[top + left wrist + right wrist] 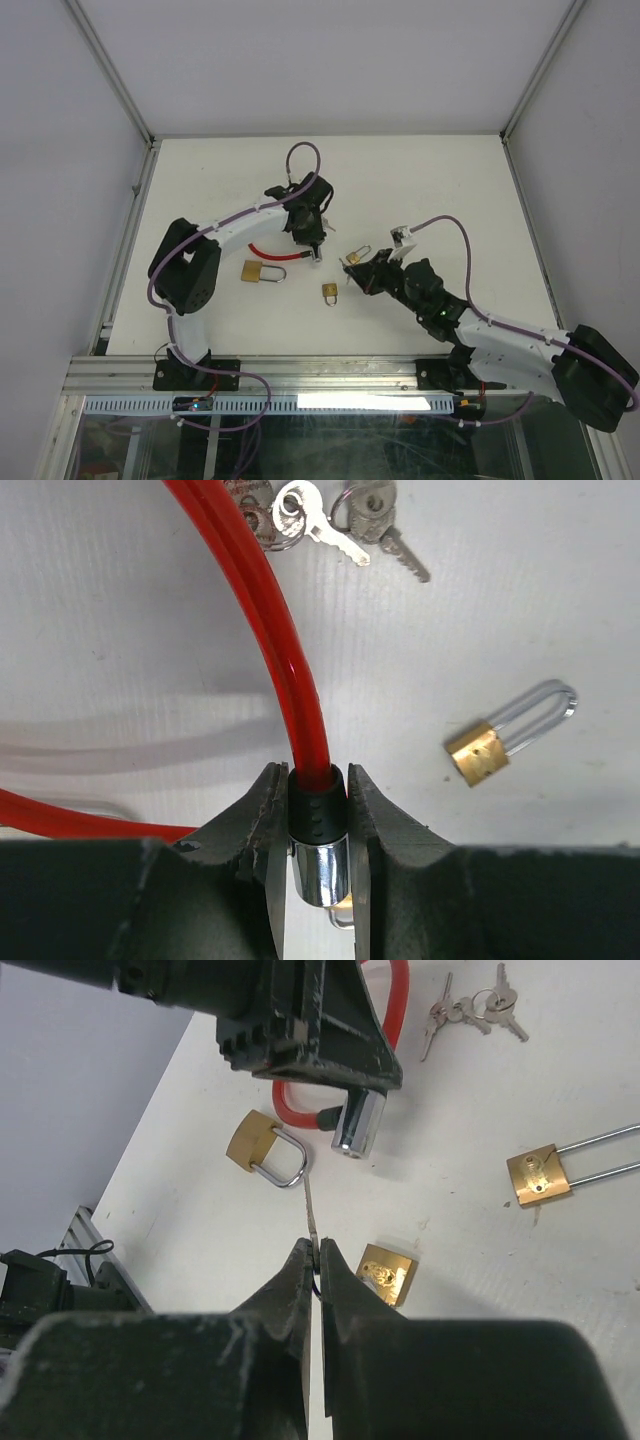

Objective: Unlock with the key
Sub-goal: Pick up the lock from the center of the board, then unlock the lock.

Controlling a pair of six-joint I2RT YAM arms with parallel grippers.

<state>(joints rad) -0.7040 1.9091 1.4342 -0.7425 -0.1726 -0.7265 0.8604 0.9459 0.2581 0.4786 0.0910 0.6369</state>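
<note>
Left gripper (310, 785) clamped on red cable lock (290, 660) at its chrome barrel (320, 865); right gripper (314, 1260) pinches key (310, 1205), tip near that barrel.

Small padlock (385, 1272) crowds the right hand (313, 1255); far table (420, 170) seems open.

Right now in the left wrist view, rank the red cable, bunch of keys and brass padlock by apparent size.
1. red cable, by far.
2. bunch of keys, even though it is cut off at the top edge.
3. brass padlock, somewhat smaller than the keys' spread.
</note>
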